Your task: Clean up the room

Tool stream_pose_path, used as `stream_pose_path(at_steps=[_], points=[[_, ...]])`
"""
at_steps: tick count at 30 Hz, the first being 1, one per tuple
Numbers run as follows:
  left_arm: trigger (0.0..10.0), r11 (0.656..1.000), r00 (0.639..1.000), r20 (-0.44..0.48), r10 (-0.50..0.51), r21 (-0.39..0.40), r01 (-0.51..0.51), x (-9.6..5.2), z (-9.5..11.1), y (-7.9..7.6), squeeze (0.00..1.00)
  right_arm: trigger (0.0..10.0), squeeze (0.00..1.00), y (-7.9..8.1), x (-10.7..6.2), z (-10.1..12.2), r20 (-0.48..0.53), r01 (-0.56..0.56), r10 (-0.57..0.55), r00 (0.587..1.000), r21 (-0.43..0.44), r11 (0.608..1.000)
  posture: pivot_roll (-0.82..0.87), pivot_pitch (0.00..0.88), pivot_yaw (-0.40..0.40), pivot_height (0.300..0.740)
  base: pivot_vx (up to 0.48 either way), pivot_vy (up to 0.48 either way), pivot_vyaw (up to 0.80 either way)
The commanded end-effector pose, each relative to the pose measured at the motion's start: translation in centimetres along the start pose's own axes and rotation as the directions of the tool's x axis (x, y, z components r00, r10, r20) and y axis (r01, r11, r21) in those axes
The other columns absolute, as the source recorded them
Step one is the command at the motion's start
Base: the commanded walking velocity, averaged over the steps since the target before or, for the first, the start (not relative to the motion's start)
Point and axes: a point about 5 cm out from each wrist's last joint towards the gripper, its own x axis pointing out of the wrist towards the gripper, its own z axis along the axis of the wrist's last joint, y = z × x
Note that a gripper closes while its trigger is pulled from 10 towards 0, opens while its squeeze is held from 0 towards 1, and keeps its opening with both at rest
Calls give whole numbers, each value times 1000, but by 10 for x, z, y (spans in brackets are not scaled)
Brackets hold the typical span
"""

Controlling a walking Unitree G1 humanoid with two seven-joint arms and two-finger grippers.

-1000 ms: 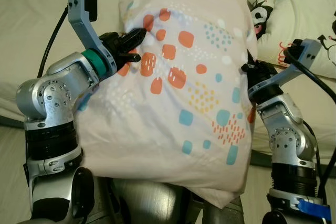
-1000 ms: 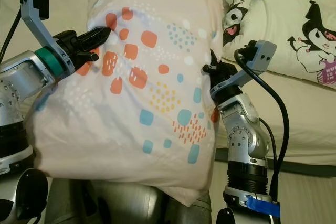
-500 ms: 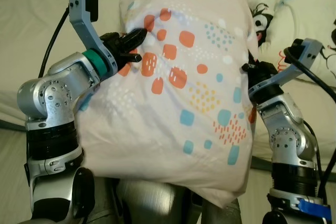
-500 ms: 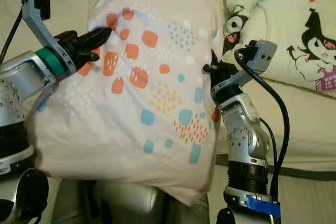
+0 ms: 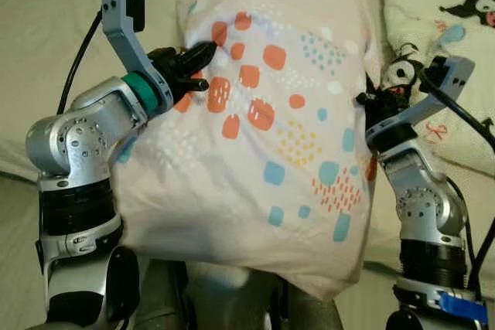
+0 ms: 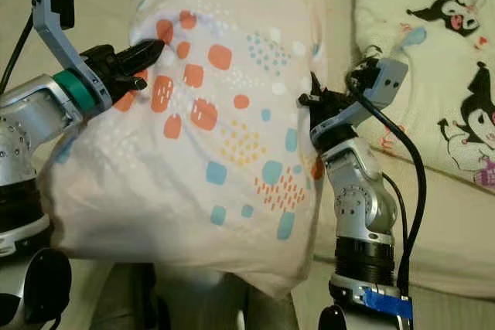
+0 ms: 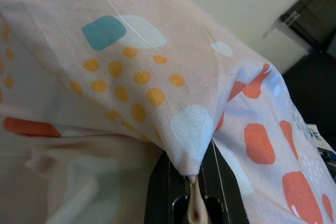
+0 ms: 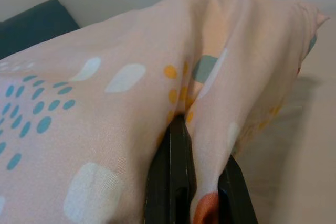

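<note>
Far left: pale bed (image 5: 46, 28) running across the background. Next, left gripper (image 5: 203, 53) raised at chest height, fingers pinched together on a fold of cloth at the pillow's left edge, with fabric drawn down between the black fingers (image 7: 210, 182) in the left wrist view. Centre: big pink pillow (image 5: 271, 137) with orange, teal and yellow patches, carried upright in front of the body, clear of the mattress, bottom corner sagging toward the legs. Right of it: right gripper (image 5: 366, 103) at the pillow's right edge, fingers clamped on a gather of the cover, cloth bulging around the fingers (image 8: 176, 182) in the right wrist view. Far right: white pillow with cartoon print (image 6: 433, 75) lying on the bed, just beside the right arm.

Step in hand, by the look of it: carrying the pillow to its place on the bed. Next move likely calls for leaning forward over the mattress, lowering both arms together so the pillow lands flat beside the cartoon one, then parting both sets of fingers at the same time. Thin pinches of cloth only, so risk of a slip if one side lets go early.
</note>
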Motion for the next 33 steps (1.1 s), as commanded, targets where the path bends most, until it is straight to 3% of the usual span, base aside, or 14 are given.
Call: stream_pose_path(at_steps=[1,25,33], points=[[10000,997,997,2,-75,8,75,6,0,-13,0,10000,0,10,3,5,33,-50,51,998,-7,999,-16,159,2,645,0,0,0],[10000,996,996,11,-90,10,90,7,2,-16,0,10000,0,10,5,7,39,-58,58,998,-8,998,-17,152,-1,734,0,0,0],[10000,996,996,11,-93,11,93,8,2,-16,0,10000,0,10,5,7,40,-60,61,997,-9,998,-18,149,-2,740,0,0,0]])
